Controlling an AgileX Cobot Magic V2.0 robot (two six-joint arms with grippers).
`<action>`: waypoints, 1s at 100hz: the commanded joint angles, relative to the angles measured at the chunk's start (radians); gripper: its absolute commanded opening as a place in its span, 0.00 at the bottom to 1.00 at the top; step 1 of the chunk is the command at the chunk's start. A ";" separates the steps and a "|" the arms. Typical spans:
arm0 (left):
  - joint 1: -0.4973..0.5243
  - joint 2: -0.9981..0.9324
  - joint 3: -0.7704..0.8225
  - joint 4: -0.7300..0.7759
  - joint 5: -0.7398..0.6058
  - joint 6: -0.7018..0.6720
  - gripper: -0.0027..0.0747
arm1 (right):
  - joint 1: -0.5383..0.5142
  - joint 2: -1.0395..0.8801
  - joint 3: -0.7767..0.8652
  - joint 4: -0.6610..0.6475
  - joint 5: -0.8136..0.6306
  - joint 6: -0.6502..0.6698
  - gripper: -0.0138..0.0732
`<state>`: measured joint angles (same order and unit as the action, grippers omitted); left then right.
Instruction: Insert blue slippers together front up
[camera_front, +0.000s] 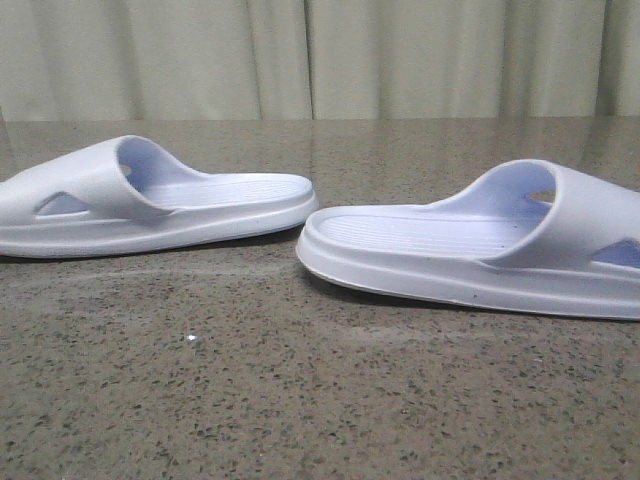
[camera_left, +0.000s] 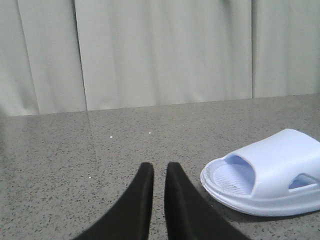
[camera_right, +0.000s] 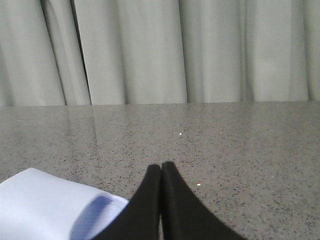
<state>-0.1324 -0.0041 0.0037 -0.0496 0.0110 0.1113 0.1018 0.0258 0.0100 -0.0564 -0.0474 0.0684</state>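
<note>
Nothing is happening yet: the left slipper (camera_front: 150, 200) and right slipper (camera_front: 480, 245) are lying apart, flat on the speckled table (camera_front: 250, 400), heels facing, still waiting to be nested. The left gripper (camera_left: 159, 172) is sitting nearly closed and the right gripper (camera_right: 161, 170) pressed closed, both holding nothing.

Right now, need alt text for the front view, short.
Two pale blue slippers lie sole-down and apart on a speckled stone table, heels facing each other: the left slipper points left, the right slipper points right and sits nearer the camera. A pleated curtain hangs behind; no arms or fingers are visible.
</note>
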 joint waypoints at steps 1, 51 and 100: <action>0.001 -0.029 0.008 -0.010 -0.085 -0.010 0.06 | 0.002 0.009 0.021 -0.010 -0.089 -0.008 0.04; 0.001 -0.029 -0.025 -0.445 -0.024 -0.010 0.05 | 0.002 0.009 -0.098 0.012 0.096 0.004 0.04; 0.001 0.224 -0.404 -0.399 0.415 -0.010 0.05 | 0.002 0.095 -0.466 0.047 0.505 0.004 0.04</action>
<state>-0.1324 0.1437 -0.3066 -0.4668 0.4079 0.1092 0.1018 0.0630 -0.3780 -0.0292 0.4580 0.0719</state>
